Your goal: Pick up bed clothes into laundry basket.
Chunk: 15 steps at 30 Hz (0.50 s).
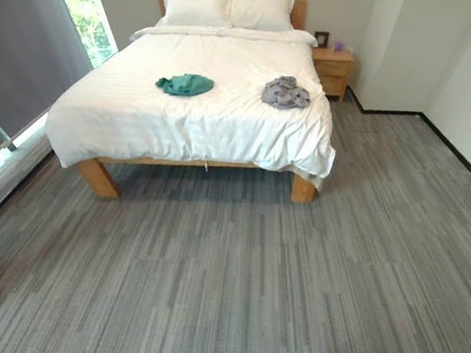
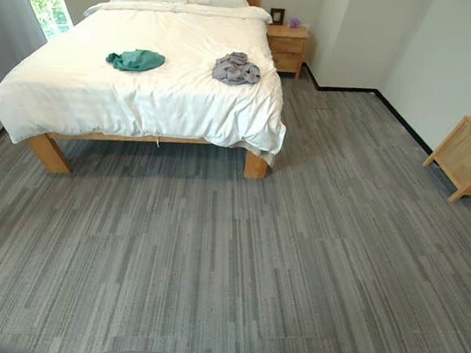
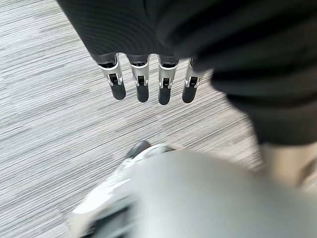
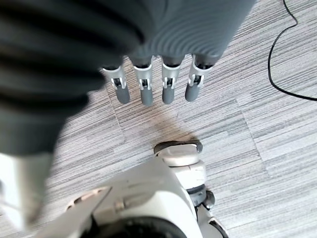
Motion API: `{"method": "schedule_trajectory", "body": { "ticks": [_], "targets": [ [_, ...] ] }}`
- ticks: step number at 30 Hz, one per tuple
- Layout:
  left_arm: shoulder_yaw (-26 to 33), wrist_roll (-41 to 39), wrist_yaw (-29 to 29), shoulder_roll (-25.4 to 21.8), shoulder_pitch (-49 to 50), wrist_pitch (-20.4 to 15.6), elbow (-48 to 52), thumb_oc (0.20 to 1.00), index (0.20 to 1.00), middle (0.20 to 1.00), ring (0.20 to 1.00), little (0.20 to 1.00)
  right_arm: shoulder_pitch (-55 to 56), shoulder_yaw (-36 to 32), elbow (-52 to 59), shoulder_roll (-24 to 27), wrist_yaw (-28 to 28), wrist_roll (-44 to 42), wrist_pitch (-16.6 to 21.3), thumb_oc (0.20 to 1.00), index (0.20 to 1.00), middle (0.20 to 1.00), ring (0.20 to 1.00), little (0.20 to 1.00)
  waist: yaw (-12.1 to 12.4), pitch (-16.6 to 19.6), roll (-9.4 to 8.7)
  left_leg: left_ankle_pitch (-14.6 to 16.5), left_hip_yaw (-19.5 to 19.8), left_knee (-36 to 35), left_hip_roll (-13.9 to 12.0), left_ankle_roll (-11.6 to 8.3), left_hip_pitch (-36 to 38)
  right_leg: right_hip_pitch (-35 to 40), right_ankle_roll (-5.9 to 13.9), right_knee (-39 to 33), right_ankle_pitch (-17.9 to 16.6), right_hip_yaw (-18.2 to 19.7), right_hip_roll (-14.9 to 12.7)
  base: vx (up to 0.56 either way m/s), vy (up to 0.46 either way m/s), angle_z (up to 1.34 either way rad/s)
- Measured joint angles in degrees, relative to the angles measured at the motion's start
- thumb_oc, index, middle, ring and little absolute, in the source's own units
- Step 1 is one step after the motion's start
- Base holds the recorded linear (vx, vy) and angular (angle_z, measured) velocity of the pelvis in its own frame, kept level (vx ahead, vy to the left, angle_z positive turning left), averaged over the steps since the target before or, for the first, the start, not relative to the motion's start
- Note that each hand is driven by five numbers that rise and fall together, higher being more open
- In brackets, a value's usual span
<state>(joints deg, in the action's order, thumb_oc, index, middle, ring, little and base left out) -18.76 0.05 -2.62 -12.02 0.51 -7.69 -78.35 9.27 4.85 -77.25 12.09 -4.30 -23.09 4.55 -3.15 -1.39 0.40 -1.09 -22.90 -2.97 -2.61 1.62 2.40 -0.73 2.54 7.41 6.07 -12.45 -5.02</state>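
On the white bed (image 1: 142, 109) lie a green garment (image 1: 185, 84) and a grey garment (image 1: 285, 92), untouched; both remain. Left hand (image 3: 141, 82) and right hand (image 4: 156, 84) hang empty, fingers straight.

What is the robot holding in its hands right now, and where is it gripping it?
Nothing. The left hand and right hand hang open over the floor; the green garment and grey garment lie on the bed.
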Motion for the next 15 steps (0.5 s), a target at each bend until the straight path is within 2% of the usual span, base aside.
{"method": "schedule_trajectory", "body": {
  "ticks": [8, 11, 14, 15],
  "targets": [
    [1.8, -0.5, 0.1, 0.6, -2.2, -0.6, -0.2, 1.0, 1.0, 1.0, 1.0, 1.0, -0.7, -1.1, -0.1, 1.0, 0.0, 0.0, 0.9, 1.0, 1.0, 1.0, 1.0, 1.0, -0.1, -0.5, 0.59, 0.3, 0.0, -0.7, 0.0, -0.38, 1.0, 1.7, 0.41, -2.2, -0.4, 0.0, 0.4, 0.01, 0.001, 0.0],
    [2.1, -4.4, 0.7, 0.7, -4.4, 0.1, 2.8, 1.0, 1.0, 1.0, 1.0, 1.0, -1.7, -2.1, 2.9, 2.4, 0.3, -2.3, 0.9, 1.0, 1.0, 1.0, 1.0, 1.0, -0.1, -1.1, 0.63, 0.2, 0.1, -0.8, 0.1, -0.3, 1.1, 1.9, 0.52, -2.4, -0.6, 0.0, 0.4, 0.0, 0.0, 0.0],
    [1.9, -6.8, 2.6, -0.2, -8.2, 0.1, 11.9, 1.0, 1.0, 1.0, 1.0, 1.0, -3.1, -2.3, 17.9, 4.8, 2.3, -4.6, 1.8, 1.0, 1.0, 1.0, 1.0, 1.0, -1.2, -1.1, 0.65, 0.1, 0.1, -0.9, 0.2, -0.12, 1.3, 2.2, 0.35, -2.6, -1.1, -0.1, 0.3, 0.0, 0.0, 0.0],
    [1.7, -8.5, 3.1, -1.3, -9.3, 0.1, 18.9, 1.0, 1.0, 1.0, 1.0, 1.0, -2.8, -2.4, 28.2, 6.7, 3.7, -4.4, 2.5, 1.0, 1.0, 1.0, 1.0, 1.0, -1.5, -1.2, 0.97, 0.1, 0.1, -1.0, 0.3, -0.09, 1.8, 3.0, 0.52, -3.5, -1.7, -0.1, 0.3, 0.0, 0.0, 0.0]
  ]
}}
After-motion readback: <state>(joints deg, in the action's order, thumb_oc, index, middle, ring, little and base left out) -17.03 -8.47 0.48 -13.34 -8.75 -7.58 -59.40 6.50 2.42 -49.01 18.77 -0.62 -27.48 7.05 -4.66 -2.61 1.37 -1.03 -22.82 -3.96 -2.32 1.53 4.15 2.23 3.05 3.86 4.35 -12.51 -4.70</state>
